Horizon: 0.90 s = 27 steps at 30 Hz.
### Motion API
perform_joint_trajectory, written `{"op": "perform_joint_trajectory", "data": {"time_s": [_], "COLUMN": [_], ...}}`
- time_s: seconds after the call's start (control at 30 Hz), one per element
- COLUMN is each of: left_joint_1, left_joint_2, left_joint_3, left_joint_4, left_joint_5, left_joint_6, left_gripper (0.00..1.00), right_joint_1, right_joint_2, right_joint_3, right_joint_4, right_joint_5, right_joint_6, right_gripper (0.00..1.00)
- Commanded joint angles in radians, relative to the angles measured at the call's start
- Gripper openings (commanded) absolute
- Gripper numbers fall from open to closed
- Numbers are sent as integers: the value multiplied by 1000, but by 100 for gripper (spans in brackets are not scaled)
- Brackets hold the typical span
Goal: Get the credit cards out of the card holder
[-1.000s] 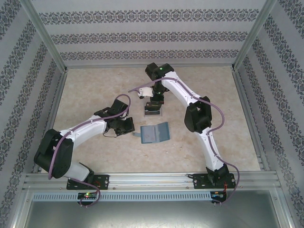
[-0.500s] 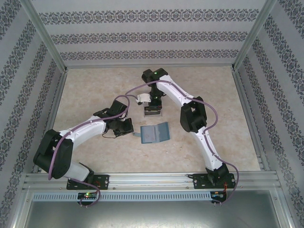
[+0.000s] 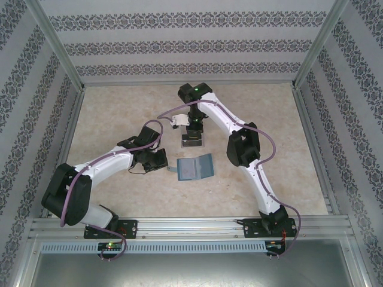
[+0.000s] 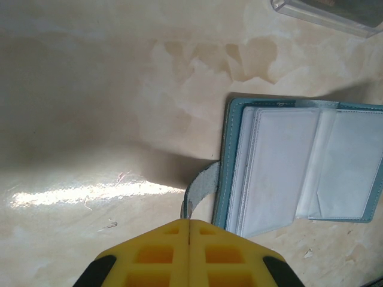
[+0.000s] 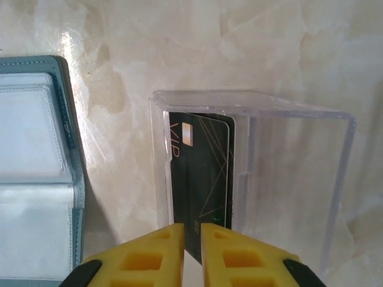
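Two grippers hung low over a marbled table (image 4: 90,89), one at a wallet and one at a box.
Left gripper (image 4: 189,222) was clenched, its yellow fingers pressed together on the tip of the grey strap (image 4: 198,184), which curled away from them to the teal wallet (image 4: 281,161); the wallet lay open and flat just ahead and to the right of those fingers, its clear pockets facing up. Beyond the wallet's far edge stood a clear plastic box (image 5: 287,107). Right gripper (image 5: 192,232) hung over the box's near side with its fingers parted by a narrow slit, released rather than clamped; a dark card (image 5: 203,173) marked VIP leaned inside the box's left part, straight ahead of those fingers, its near corner visible through the slit. Whether the fingers touched it could not be told.
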Motion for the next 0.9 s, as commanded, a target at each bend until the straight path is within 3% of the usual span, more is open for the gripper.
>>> {"op": "perform_joint_trajectory", "data": {"time_s": [0.0,0.2,0.43,0.6,0.73,0.87], "left_joint_1": [9,9,10,9,9,9], "left_joint_2": [-23,-8,11,35,63,86], "left_joint_3": [-7,7,24,38,57,82], "left_joint_4": [-26,-20,-5,9,16,0], "left_joint_5": [-10,5,22,40,61,70], "left_joint_6": [-3,2,9,14,21,38], "left_gripper": [5,6,6,6,5,5], "right_joint_1": [6,9,11,5,-8,-8], "right_joint_2": [-52,-99,-193,-245,-298,-382], "right_joint_3": [20,-15,-171,-268,-364,-514], "right_joint_4": [-18,22,174,264,346,466], "right_joint_5": [40,43,23,-16,-108,-133], "right_joint_6": [20,53,180,417,643,881], "right_gripper": [18,18,20,21,14,14]}}
